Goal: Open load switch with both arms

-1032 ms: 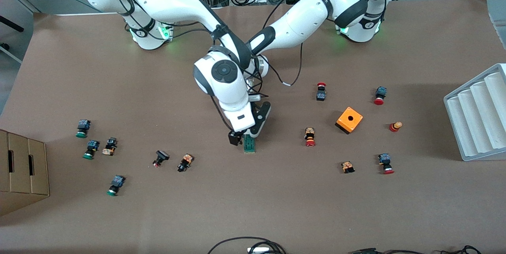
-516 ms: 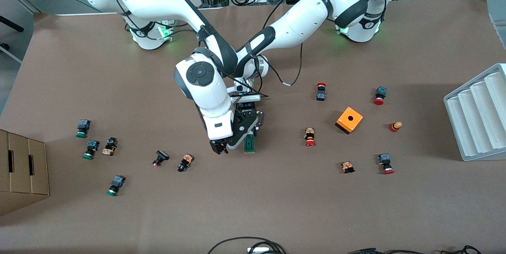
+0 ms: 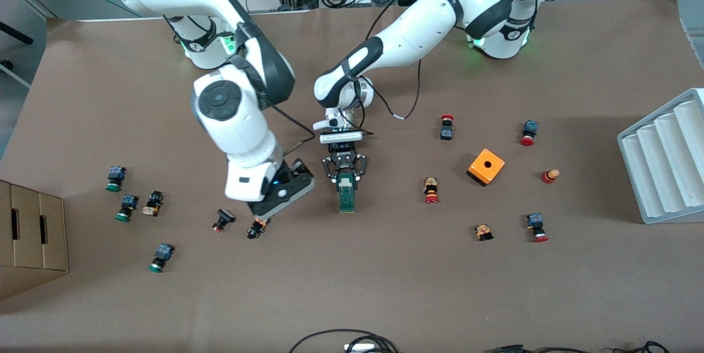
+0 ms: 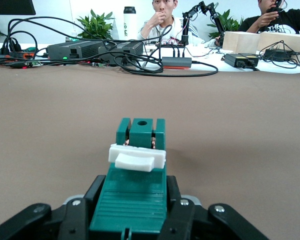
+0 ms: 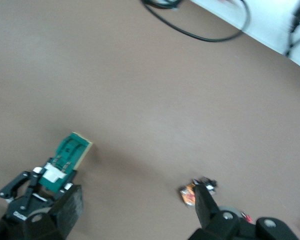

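Note:
The load switch (image 3: 346, 197) is a narrow green block that lies on the brown table near its middle. My left gripper (image 3: 345, 175) is shut on the end of it farther from the front camera. In the left wrist view the load switch (image 4: 134, 175) sits between both black fingers (image 4: 94, 195), with its white piece (image 4: 137, 156) just ahead of them. My right gripper (image 3: 274, 204) hangs open and holds nothing, over the table beside the switch toward the right arm's end. In the right wrist view the right gripper (image 5: 135, 206) has the load switch (image 5: 70, 151) off to one side.
A black-and-orange push button (image 3: 257, 227) lies under the right hand, a black one (image 3: 223, 219) beside it. Several more buttons are scattered toward both ends. An orange box (image 3: 486, 166), a white ribbed rack (image 3: 665, 160) and a cardboard box (image 3: 33, 237) stand farther out.
The right arm has swung away from the load switch toward its own end of the table, uncovering it. The left gripper has kept its hold and has not moved.

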`<state>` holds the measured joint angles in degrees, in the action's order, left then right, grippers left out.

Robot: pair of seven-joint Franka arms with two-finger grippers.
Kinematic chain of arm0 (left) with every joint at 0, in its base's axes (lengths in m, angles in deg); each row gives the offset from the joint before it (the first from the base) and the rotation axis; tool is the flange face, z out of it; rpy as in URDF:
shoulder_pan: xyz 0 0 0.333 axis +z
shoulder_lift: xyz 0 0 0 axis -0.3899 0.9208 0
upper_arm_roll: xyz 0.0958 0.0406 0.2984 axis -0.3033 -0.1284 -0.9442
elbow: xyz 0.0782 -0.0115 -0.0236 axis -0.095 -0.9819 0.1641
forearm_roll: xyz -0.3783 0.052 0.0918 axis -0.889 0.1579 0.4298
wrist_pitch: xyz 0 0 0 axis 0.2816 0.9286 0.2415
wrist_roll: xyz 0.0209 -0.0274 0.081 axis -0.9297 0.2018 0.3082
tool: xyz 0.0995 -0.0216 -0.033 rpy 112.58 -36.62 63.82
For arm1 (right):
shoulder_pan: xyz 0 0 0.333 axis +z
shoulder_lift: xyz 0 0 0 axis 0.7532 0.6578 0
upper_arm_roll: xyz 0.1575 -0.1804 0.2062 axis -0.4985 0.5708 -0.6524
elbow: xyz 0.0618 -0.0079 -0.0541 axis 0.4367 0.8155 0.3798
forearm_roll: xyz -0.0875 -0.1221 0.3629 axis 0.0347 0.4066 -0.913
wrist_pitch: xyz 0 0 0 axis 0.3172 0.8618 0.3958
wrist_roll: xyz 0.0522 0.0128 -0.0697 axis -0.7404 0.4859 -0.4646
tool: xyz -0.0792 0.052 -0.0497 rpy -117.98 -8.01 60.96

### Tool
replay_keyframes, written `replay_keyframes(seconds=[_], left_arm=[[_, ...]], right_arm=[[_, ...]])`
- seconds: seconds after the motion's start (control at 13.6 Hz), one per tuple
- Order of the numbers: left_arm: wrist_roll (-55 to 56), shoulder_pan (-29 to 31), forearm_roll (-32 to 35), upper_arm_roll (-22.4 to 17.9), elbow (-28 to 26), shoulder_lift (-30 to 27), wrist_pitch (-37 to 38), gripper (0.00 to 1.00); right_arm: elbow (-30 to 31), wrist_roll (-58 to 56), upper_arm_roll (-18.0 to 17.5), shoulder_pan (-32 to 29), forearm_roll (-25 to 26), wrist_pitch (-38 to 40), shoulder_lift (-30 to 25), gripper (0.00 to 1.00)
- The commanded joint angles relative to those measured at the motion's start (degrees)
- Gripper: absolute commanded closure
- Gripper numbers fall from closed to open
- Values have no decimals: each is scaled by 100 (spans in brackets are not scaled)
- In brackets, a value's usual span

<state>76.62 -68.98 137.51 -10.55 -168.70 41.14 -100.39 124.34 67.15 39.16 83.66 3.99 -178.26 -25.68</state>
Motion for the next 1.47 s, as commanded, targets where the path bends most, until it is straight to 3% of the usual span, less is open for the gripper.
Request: replay_keyframes(seconds=[0.0,0.44,0.81,1.4], left_arm=[[112,-38,62,-35,-1,45,76,46],[112,-38,62,-35,-1,36,76,46],[112,-38,53,-35,-1,27,76,1],[-71,-38,-139,9,-27,-165,23,0]], right_arm=[[65,69,-64,-480,-151,537,-285,0],[38,78,-73,-1438,-168,1487,-470,0],[100,78,-73,-2141,-151,2270,-663,0],[153,8,-91,-2810,-98,2737,-1314,0]])
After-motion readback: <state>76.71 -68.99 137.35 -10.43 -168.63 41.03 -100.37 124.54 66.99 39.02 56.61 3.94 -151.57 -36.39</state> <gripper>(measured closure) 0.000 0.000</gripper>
